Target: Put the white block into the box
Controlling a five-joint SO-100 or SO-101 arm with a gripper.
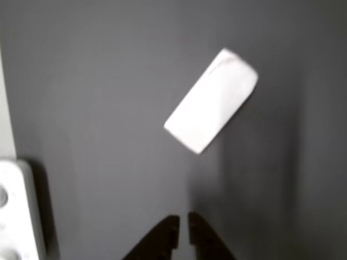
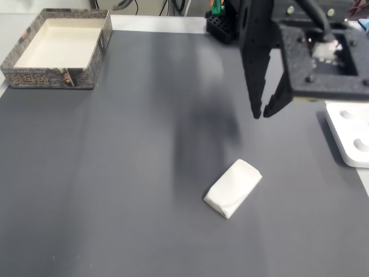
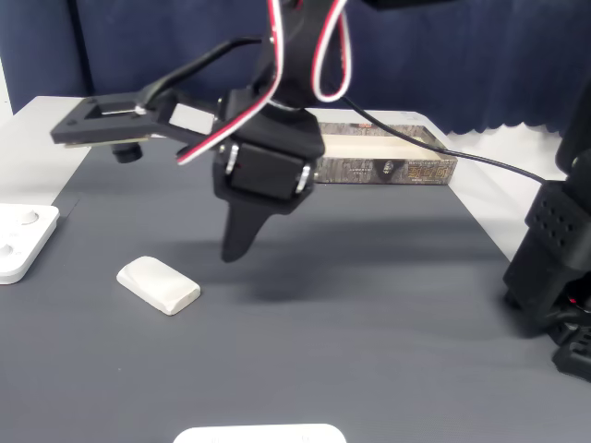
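Above the white block (image 2: 232,188) hang nearly clenched, empty fingers (image 2: 256,113) (no writing legible on the box (image 2: 86,74)).

One camera looks close down past the tool (image 1: 183,230); two fixed views face the mat (image 2: 115,173) from adjacent sides — both wider.

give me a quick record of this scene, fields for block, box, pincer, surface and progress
block: white block lying flat on the mat, apart from the pincer
box: box at the mat's far left corner in a fixed view, nothing visible inside
pincer: pincer in the air above the mat, holding nothing, tips close together
surface: dark grey mat
other: white device at the mat's right edge in the same view
progress: block not yet grasped, not in the box
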